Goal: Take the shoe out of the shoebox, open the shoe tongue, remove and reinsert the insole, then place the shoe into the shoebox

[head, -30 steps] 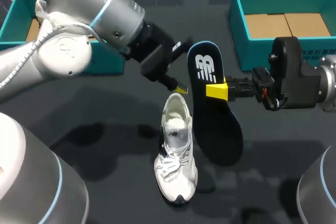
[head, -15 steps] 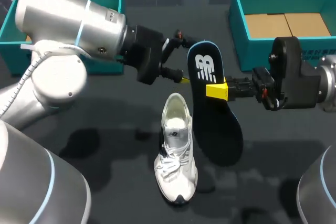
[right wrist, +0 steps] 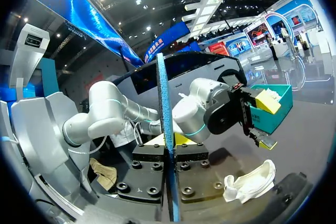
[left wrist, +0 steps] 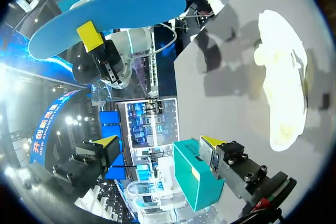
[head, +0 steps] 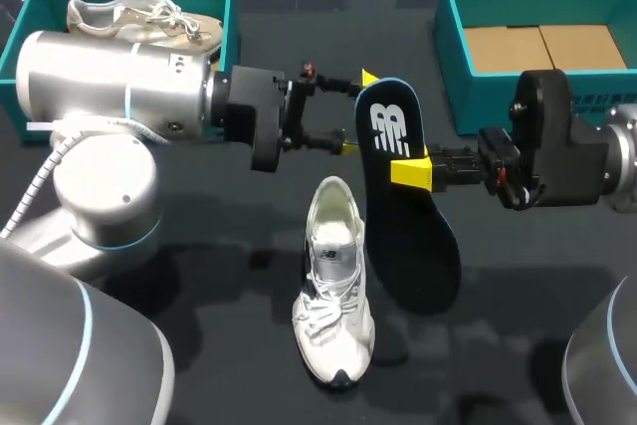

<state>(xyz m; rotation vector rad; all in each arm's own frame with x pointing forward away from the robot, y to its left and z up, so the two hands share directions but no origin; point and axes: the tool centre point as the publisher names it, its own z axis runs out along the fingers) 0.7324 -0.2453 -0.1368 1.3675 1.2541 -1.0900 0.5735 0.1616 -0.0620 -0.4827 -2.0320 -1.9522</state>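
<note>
Left arm (head: 119, 97) swings away from the shoe, toward the insole.
Its left gripper (head: 357, 112), fingers spread, rises from the white shoe (head: 333, 286) heel to beside the insole (head: 408, 236) top, uncovering a second shoe (head: 139, 15) in the left shoebox (head: 30, 7).

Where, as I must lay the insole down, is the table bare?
Bare: the dark table left of the white lace-up sneaker, and right of the black blue-rimmed insole, under the right arm. Crowded: the middle, where the left arm ends beside the insole's top.
</note>
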